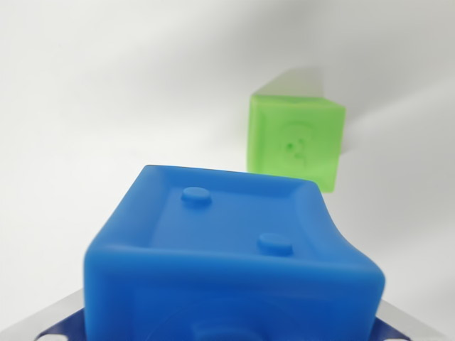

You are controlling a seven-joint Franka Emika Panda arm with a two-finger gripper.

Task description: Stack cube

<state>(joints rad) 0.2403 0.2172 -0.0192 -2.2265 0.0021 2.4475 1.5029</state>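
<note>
Because the blue cube [234, 256] looks squeezed and tilted in the clenched gripper [231, 328] — short of the green cube [297, 142] — it may land crooked and slide off.

All I see around the blue and green cubes is a plain white surface [106, 106], smooth and matte. Light falls softly across it, brighter toward the wrist view's left, with a faint grey shading at the top.
</note>
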